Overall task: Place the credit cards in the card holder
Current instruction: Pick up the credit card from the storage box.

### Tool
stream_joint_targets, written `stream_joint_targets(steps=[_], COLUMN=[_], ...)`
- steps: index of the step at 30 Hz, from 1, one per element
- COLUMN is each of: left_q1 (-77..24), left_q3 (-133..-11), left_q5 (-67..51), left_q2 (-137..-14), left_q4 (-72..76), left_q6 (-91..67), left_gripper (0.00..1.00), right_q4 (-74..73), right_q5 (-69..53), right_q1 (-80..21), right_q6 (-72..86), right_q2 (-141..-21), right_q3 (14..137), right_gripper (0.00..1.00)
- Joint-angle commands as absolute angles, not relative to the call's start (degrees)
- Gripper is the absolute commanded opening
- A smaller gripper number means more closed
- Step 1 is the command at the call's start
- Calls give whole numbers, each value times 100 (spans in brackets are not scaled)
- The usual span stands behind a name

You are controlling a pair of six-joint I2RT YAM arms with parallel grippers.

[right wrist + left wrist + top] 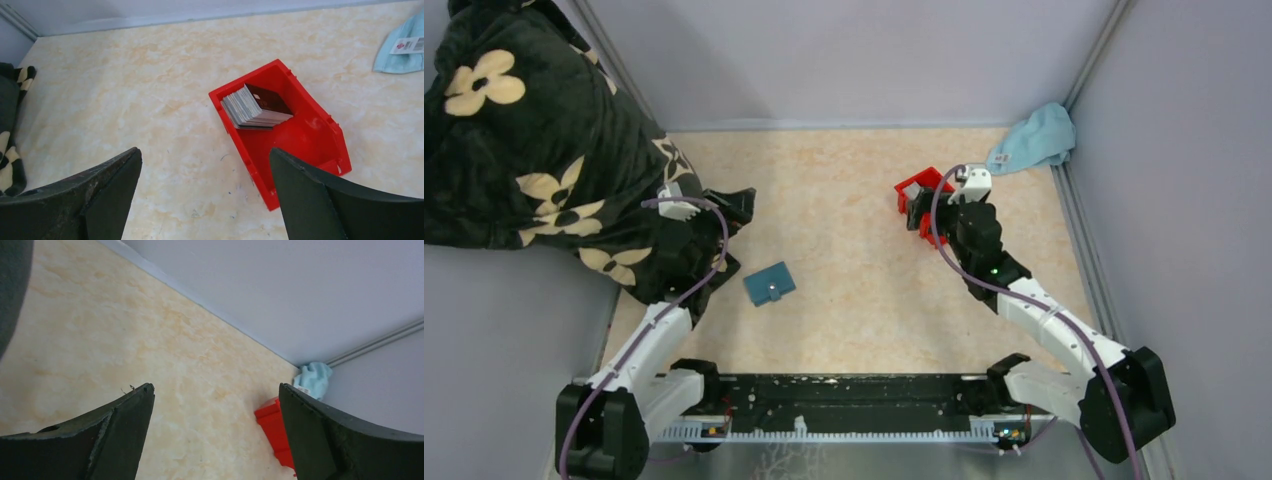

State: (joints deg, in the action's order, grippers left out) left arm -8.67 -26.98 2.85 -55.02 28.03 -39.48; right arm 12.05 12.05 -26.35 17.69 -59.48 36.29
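The credit cards (255,107) are a stack of thin grey-edged cards with a dark card on top, lying in the red bin (305,145). The card holder (769,283) is a small teal wallet, lying shut on the table left of centre; it shows only in the top view. My right gripper (204,152) is open and empty, hovering just in front of the red bin (914,190), with its top-view position (939,205) over the bin's near side. My left gripper (215,387) is open and empty, raised at the table's left side (724,212), above and behind the wallet.
A large dark floral cloth (534,130) covers the back left and reaches my left arm. A light blue cloth (1034,138) lies in the back right corner, also in the left wrist view (314,379). Grey walls enclose the table.
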Motion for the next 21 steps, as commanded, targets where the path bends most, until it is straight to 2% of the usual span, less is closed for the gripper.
stream_joint_targets(steps=[1, 3, 6, 9, 13, 17, 21], left_q1=[-791, -798, -842, -1070, -2104, -3131, -3725], left_q3=[-2576, -3105, -3600, -3812, -4232, -4802, -5032], left_q5=[-604, -864, -1095, -788, 526, 1739, 2273], left_q2=[-5328, -5526, -5810, -5931, -6213, -6868, -7385], left_q4=[3596, 3011, 2310, 1901, 938, -79, -547], left_q6=[-4485, -4234, -3894, -3765, -3274, -3147, -3233], left_gripper=[100, 99, 97, 99, 99, 99, 97], right_q4=[1325, 1551, 2164, 2171, 701, -1146, -1279], right_q5=[1958, 2135, 1660, 1499, 1656, 1919, 1743], right_q1=[-2828, -2813, -2782, -2760, -2753, -2751, -2751], right_q6=[1414, 1695, 1456, 1400, 1239, 1260, 1373], right_q2=[-5981, -5886, -5718, -5788, -6331, -7202, -7193], right_q3=[4081, 3957, 3735, 3981, 5018, 6332, 6313], right_gripper=[99, 99, 99, 92, 85, 61, 59])
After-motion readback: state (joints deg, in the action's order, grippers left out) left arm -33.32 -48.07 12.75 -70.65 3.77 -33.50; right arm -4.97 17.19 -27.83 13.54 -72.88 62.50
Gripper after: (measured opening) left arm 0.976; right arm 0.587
